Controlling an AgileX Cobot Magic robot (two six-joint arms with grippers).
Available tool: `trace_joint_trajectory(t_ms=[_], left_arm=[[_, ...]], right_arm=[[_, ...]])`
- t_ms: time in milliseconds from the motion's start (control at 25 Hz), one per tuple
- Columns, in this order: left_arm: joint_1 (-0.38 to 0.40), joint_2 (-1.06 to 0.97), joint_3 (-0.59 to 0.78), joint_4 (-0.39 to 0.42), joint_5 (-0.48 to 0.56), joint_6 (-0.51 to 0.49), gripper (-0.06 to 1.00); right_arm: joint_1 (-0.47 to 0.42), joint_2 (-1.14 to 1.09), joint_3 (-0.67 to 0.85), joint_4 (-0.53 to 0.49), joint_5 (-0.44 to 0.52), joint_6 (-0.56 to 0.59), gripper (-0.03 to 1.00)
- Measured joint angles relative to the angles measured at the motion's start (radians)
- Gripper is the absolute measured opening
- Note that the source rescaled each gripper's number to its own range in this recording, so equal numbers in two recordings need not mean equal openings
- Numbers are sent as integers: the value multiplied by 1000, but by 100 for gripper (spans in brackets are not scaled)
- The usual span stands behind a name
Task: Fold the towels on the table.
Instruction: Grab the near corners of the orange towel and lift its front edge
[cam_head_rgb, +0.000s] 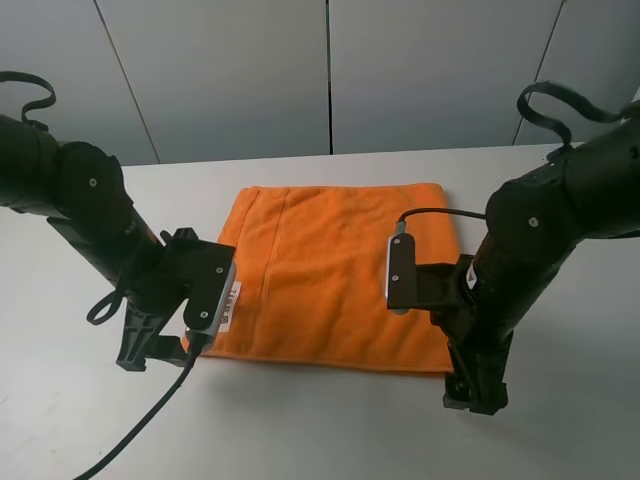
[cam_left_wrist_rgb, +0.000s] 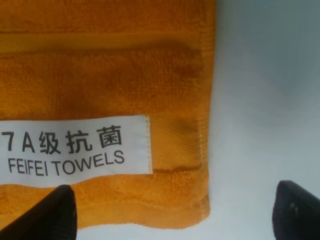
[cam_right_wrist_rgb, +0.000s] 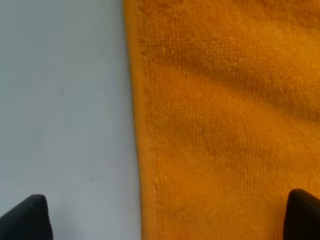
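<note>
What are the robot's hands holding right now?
Nothing. The left gripper is open over a corner of the orange towel, by its white label; the right gripper is open over another edge. Neither pinches it.

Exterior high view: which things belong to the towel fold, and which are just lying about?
Job:
- orange towel, flat on the white table
- its white label
- left tool and right tool, both open, one at each side edge

Not job:
- grey wall panels
- black cable trailing from the left tool
</note>
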Motion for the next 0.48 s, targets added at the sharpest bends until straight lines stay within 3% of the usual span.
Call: trace_joint_trajectory(t_ms=[480], left_arm=[[0, 37, 0, -30, -37, 0, 100]], right_arm=[[0, 0, 11, -46, -47, 15, 100]])
